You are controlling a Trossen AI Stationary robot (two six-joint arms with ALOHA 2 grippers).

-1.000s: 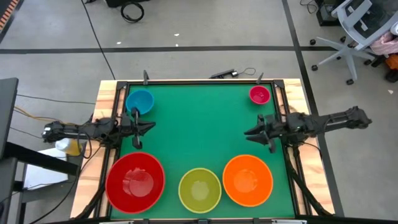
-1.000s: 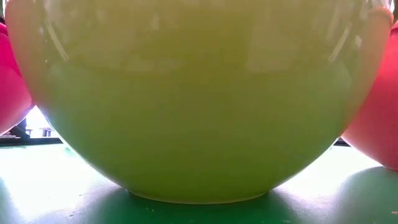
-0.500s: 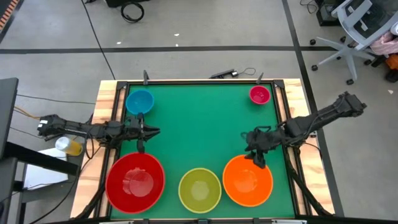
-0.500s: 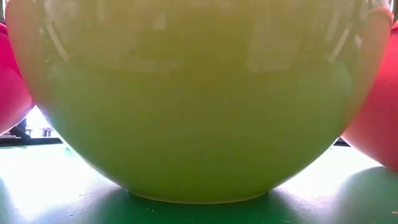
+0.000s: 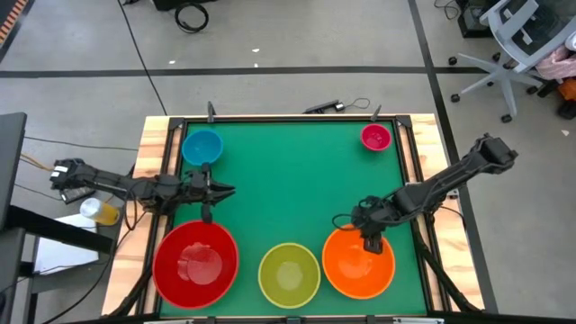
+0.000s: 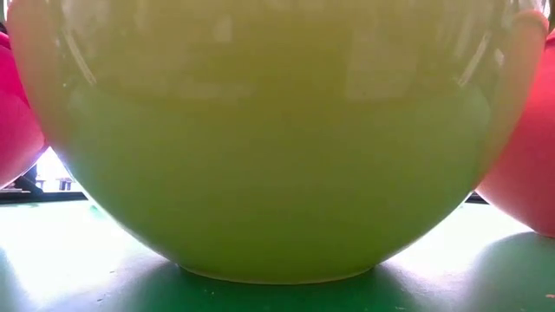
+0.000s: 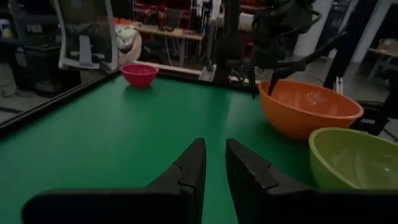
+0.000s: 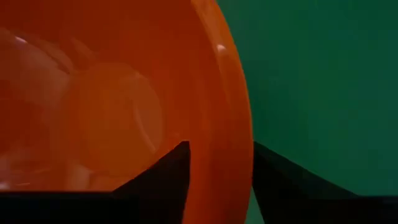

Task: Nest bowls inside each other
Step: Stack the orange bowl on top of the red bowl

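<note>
Five bowls rest on their bases on the green mat. The red bowl [image 5: 195,263], the yellow-green bowl [image 5: 289,274] and the orange bowl [image 5: 358,263] line the near edge. The blue bowl [image 5: 202,146] sits far left and the small magenta bowl [image 5: 375,137] far right. My right gripper [image 8: 219,158] points down over the orange bowl's far rim [image 8: 239,143]; it is open, with one finger over the inside and one outside. My left gripper [image 7: 214,152] hovers level above the mat, far of the red bowl, with a narrow gap between its fingers and nothing in it.
The low view is filled by the yellow-green bowl's wall [image 6: 277,156], with the red bowl [image 6: 13,113] and the orange bowl [image 6: 529,165] at its sides. Bare mat [image 5: 288,180] lies between the two arms. A raised frame [image 5: 270,118] edges the table.
My right gripper has swung toward the near edge and sunk, tipping from level to pointing down over the orange bowl's far rim. My left gripper has crept a little toward the table's middle. No bowl has moved.
</note>
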